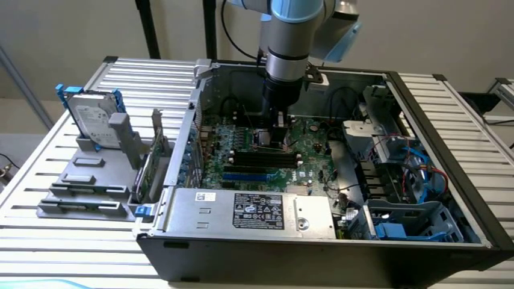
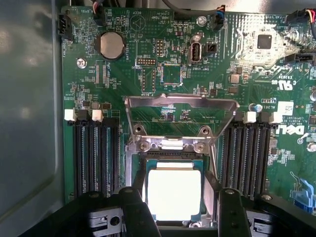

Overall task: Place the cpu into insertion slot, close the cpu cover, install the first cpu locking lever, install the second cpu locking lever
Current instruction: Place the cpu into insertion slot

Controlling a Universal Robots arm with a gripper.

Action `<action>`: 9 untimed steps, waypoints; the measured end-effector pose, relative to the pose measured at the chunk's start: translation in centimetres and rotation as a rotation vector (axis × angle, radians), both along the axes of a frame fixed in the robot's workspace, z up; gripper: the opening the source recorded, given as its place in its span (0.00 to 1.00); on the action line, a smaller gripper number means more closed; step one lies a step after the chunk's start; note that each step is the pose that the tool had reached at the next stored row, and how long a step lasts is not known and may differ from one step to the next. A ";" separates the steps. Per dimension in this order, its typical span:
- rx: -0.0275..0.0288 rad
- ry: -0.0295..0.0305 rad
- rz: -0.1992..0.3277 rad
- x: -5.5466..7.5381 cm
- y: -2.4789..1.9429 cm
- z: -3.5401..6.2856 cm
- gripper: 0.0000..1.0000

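Observation:
The cpu [image 2: 174, 190], a pale square chip, lies flat inside the insertion slot [image 2: 130, 165] on the green motherboard [image 1: 309, 135]. The cpu cover [image 2: 148, 101], a thin metal frame with an open window, stands swung up off the socket on its hinge. My gripper [image 2: 180, 212] hangs straight over the socket and is open, with one black finger [image 2: 136, 212] on each side of the chip. A gap shows between the chip and the other finger [image 2: 229, 212]. In the exterior view the gripper [image 1: 273, 137] reaches down into the open computer case.
Black memory slots [image 2: 94, 153] flank the socket, with a second bank [image 2: 252, 153] on the other side. A coin battery [image 2: 109, 44] sits beyond the cover. The power supply [image 1: 249, 211] fills the case front. A hard drive [image 1: 92, 117] stands outside, at the exterior view's left.

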State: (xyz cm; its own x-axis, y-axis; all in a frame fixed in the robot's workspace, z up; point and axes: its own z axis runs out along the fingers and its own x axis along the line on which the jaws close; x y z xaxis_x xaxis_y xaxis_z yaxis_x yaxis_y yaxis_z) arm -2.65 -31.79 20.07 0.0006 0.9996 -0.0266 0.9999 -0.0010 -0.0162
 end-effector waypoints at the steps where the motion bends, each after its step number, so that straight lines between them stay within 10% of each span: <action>1: 0.0000 0.0002 0.000 0.0 0.01 -0.04 0.55; 9: 0.0000 0.0006 0.000 0.1 0.07 -0.11 0.55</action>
State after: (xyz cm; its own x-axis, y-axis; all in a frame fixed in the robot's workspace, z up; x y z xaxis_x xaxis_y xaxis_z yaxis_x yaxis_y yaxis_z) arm -2.57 -31.72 19.96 0.0009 0.9996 -0.0266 0.9999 -0.0014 -0.0168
